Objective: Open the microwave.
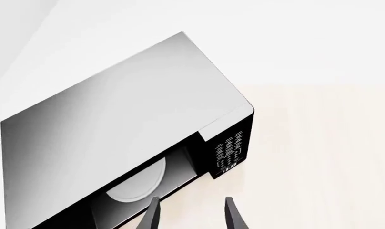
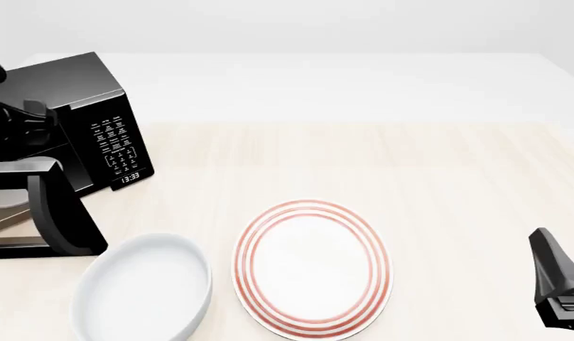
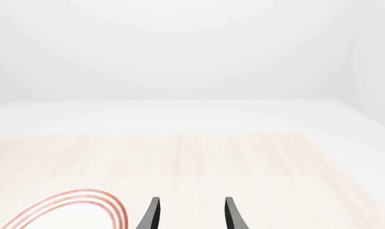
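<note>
Two arms | microwave (image 2: pixel 97 135) door swung open at table's (image 2: pixel 439 177) left edge

Microwave (image 2: pixel 97 121) black, white keypad lettering, white turntable (image 1: pixel 138 183) inside. Plate (image 2: pixel 312 268) white, red concentric rim stripes. Bowl (image 2: pixel 143 291) plain white. Table (image 2: pixel 382 163) pale wood grain. Hands dark grey.

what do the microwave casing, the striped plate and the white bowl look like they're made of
Microwave: casing looks like painted or brushed metal, a smooth sheen grading grey to black on top in the left wrist view. Striped plate: probably glazed ceramic, glossy white with red rim rings. White bowl: ceramic or plastic, smooth plain white; hard to tell in a render.
</note>
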